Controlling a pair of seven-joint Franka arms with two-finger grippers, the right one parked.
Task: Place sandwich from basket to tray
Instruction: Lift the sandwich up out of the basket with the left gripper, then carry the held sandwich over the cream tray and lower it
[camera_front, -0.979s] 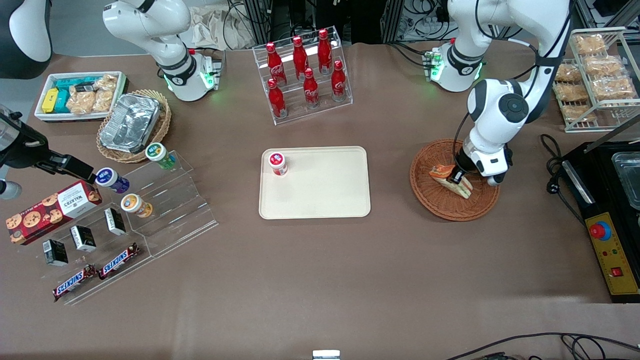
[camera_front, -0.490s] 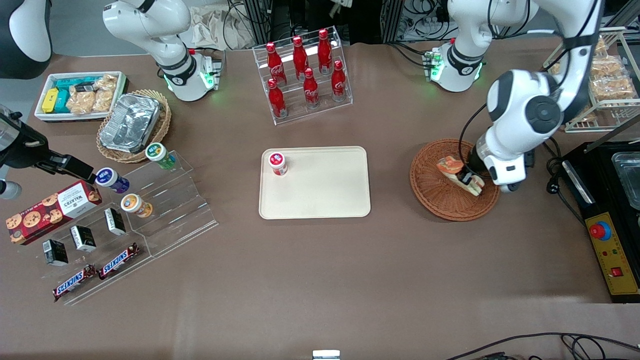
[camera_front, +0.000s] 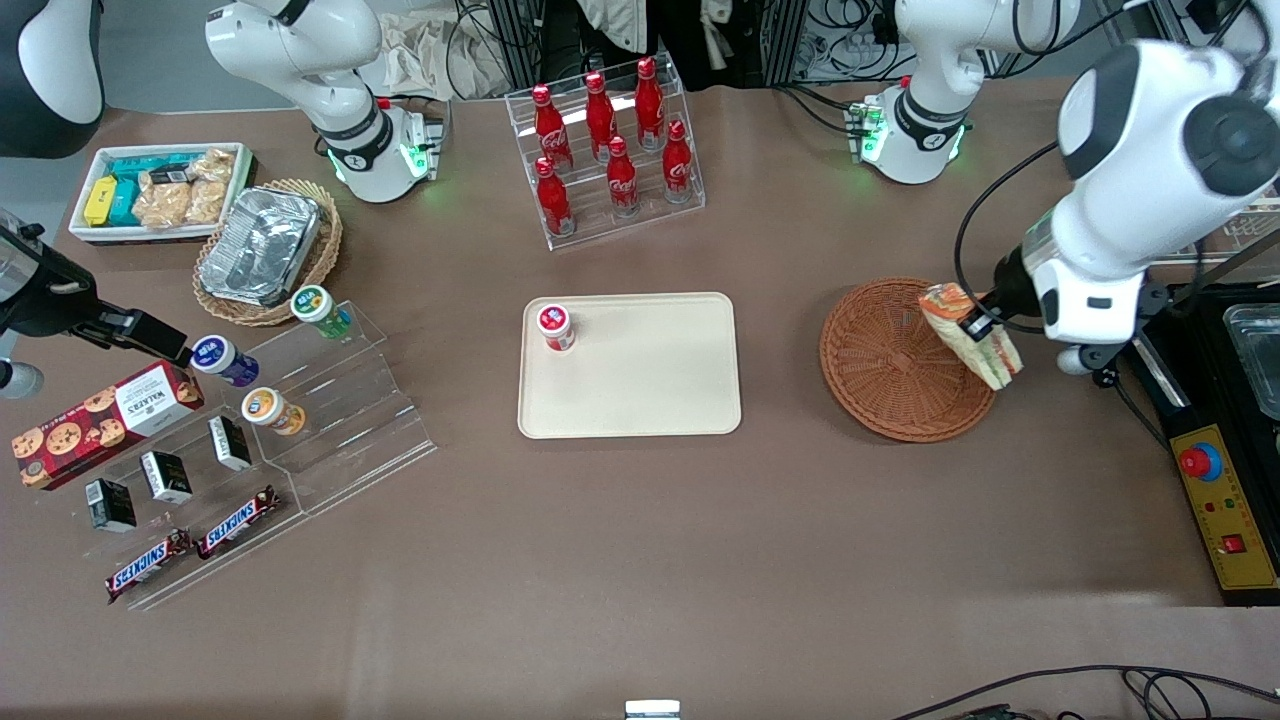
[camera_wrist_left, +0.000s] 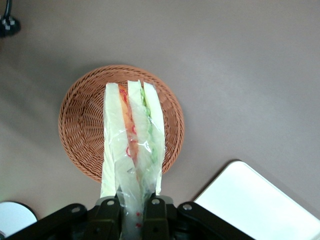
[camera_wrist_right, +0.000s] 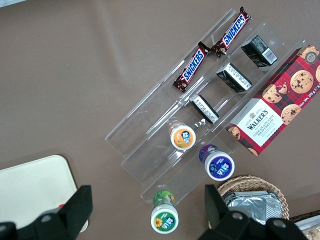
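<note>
My left gripper is shut on the sandwich, a plastic-wrapped white bread wedge with orange-red and green filling. It holds the sandwich in the air above the rim of the reddish-brown wicker basket, on the working arm's side. In the left wrist view the sandwich hangs between the fingers over the empty basket. The beige tray lies flat at the table's middle, toward the parked arm from the basket; a corner of the tray shows in the wrist view.
A small red-lidded jar stands on the tray's corner. A rack of red cola bottles stands farther from the front camera. A black machine with a red button sits at the working arm's end. A clear stepped stand with snacks lies toward the parked arm's end.
My left gripper has lifted the sandwich out of the basket and carried it up and toward the working arm's end of the table. The basket is now empty.
</note>
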